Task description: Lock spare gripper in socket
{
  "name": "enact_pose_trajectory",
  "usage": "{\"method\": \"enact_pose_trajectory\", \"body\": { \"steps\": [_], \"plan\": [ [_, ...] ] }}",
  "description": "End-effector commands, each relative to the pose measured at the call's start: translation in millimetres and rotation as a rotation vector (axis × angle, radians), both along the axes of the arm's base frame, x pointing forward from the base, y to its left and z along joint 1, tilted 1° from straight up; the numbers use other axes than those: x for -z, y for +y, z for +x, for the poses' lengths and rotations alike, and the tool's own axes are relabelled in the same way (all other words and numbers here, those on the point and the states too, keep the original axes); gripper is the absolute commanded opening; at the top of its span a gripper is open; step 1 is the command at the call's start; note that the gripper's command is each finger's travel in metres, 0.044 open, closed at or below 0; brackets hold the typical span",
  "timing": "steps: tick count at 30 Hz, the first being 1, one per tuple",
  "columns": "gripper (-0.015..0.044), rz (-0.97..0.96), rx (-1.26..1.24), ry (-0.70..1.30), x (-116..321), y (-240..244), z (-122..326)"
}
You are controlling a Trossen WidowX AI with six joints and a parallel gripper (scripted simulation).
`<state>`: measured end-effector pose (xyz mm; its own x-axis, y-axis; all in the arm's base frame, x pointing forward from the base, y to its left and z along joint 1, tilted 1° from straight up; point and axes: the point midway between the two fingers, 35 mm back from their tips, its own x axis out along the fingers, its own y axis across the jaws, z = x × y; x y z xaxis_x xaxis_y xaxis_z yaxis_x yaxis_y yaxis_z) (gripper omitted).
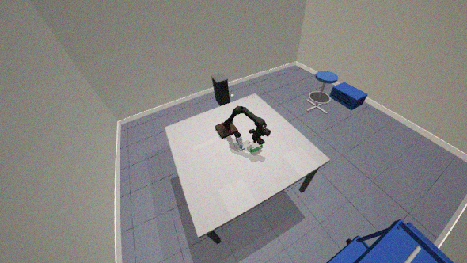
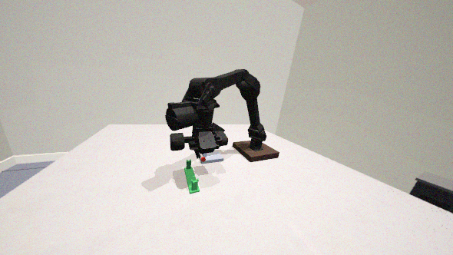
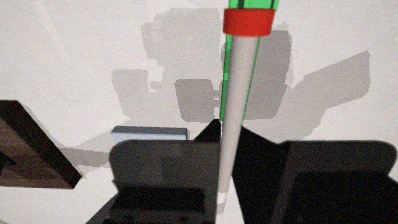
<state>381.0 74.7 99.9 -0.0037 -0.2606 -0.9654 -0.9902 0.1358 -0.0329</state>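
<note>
My gripper [image 2: 198, 155] [image 3: 220, 124] is shut on the lock pin, a grey rod [image 3: 236, 105] with a red head [image 3: 247, 22] [image 2: 203, 159]. The pin is held clear of the table; its far end is hidden between the fingers. The mount's pale blue-grey base [image 2: 215, 158] [image 3: 150, 134] lies beside the gripper, towards the arm's base. In the top view a grey upright body [image 1: 239, 143] with a dark top [image 1: 237, 135] stands over it; whether this is the spare gripper seated in the socket I cannot tell. A green cradle [image 1: 256, 149] [image 2: 190, 177] [image 3: 254, 4] with end posts lies below the pin's head, with nothing on it.
The arm's brown base board [image 1: 222, 131] [image 2: 265, 154] [image 3: 35, 155] is on the far side of the mount. The arm arches above the white table [image 1: 206, 186] [image 2: 115, 219]. A stool [image 1: 326, 77], a blue box [image 1: 348, 95] and a dark cabinet [image 1: 221, 90] stand off the table.
</note>
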Motion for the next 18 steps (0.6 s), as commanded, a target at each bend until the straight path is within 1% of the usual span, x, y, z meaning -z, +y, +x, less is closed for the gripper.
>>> {"method": "enact_pose_trajectory", "body": {
  "steps": [1, 18],
  "plan": [
    [0.0, 0.007, 0.005, -0.008, -5, 2, -10],
    [0.0, 0.011, 0.011, -0.005, -12, 4, -57]
  ]
}}
